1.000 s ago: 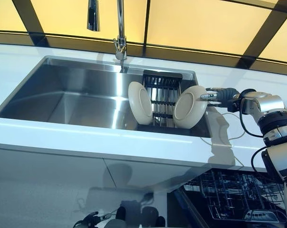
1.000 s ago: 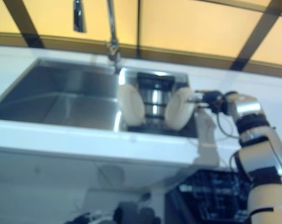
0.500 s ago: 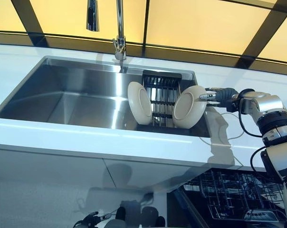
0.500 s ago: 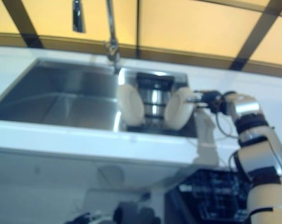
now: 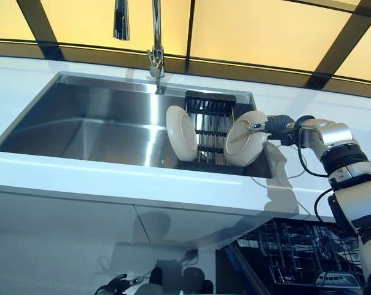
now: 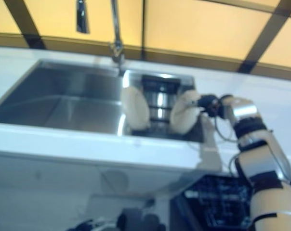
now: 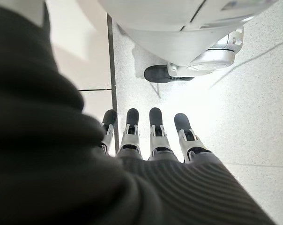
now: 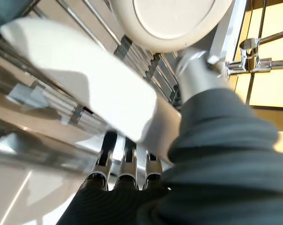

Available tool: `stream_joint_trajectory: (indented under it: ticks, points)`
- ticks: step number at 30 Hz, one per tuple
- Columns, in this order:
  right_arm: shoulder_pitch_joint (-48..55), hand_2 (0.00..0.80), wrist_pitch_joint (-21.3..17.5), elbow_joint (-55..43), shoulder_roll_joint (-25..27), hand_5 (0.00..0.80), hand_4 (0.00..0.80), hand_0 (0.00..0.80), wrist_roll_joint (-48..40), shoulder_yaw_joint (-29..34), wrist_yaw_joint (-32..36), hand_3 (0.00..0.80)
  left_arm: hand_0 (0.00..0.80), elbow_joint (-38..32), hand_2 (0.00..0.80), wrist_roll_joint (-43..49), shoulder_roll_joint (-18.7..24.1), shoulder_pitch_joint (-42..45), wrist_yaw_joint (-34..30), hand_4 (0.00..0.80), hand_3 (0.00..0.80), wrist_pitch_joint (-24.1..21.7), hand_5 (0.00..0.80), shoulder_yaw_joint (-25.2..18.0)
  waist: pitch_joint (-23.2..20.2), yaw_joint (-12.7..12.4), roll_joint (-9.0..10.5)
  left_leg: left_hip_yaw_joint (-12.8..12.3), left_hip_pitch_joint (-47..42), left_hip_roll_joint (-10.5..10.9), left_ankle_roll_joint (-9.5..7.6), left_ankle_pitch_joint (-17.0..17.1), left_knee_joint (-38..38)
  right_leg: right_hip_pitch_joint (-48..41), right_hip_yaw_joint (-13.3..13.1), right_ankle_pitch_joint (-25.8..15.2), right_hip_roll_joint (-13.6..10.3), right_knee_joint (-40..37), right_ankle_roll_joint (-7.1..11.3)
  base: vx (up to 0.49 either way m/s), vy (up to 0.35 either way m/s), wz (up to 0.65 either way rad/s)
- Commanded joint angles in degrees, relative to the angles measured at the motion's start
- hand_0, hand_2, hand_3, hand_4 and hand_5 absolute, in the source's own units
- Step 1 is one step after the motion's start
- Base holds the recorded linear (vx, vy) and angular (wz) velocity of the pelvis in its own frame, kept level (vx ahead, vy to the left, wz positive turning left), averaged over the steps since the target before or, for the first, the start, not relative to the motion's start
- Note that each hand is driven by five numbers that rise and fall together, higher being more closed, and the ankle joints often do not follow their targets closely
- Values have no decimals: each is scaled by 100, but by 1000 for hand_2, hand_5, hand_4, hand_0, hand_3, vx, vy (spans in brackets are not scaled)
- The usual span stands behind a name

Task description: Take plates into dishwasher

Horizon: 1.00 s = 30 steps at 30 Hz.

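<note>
Two cream plates stand on edge in a black rack at the right end of the steel sink: a left plate and a right plate. My right hand reaches in from the right at the right plate's upper rim. In the right wrist view the rim runs between my thumb and my fingers, which are starting to close on it; the left plate shows beyond. My left hand hangs low over the floor, fingers straight and empty.
A tall faucet rises behind the sink. A white counter runs along the sink's front edge. The open dishwasher's wire rack lies below the counter at the lower right.
My right hand has moved a little left, further over the right plate's rim, but the plate has stayed as it was. The left plate has not moved.
</note>
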<state>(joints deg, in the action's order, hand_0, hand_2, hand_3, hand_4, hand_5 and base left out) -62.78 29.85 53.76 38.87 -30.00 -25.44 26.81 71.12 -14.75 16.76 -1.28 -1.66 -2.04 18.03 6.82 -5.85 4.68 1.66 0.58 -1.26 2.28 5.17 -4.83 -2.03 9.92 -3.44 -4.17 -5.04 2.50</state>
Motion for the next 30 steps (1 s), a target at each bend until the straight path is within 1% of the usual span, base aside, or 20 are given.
stream_joint_trajectory:
  ticks: [1,12,17,20,24,30]
  points:
    - [-289,800,-101,-297,186,800,800,800,-151,-245,-110,800,0,195,0,-48,45,-253,20,0,0,-96,0,299,-61,-150,225,76,-66,-130,140,-198,-17,-60,13,-199,-394,4,296,0,0,0]
    - [-374,800,-145,-265,222,800,800,800,-107,-240,-421,800,0,220,0,-36,30,-252,52,0,0,-102,0,285,-64,-141,227,68,-87,-123,126,-211,-17,-68,-3,-202,-390,4,291,0,0,0]
    - [-459,800,-271,-173,293,800,800,800,-116,-226,-670,800,0,249,0,-41,30,-260,71,0,0,-97,0,286,-81,-130,238,49,-101,-126,128,-220,-17,-75,-17,-202,-382,4,295,0,0,0]
    - [-521,800,-357,-184,360,800,800,800,-127,-215,-888,800,0,262,0,-52,24,-248,89,0,0,-119,0,288,-91,-112,237,37,-106,-128,130,-222,-17,-70,-32,-206,-379,4,296,0,0,0]
    - [-669,800,-573,-172,488,800,800,800,-29,-275,-1162,800,0,256,0,-76,35,-254,84,0,0,-120,0,303,-106,-88,239,21,-115,-127,132,-229,-17,-68,-45,-209,-375,4,300,0,0,0]
    - [-1042,800,-790,-302,894,800,800,800,-78,-464,-1866,800,0,211,0,-81,89,-244,108,0,0,-88,0,326,-163,0,290,-66,-171,-158,145,-260,-17,-75,-110,-227,-362,4,326,0,0,0]
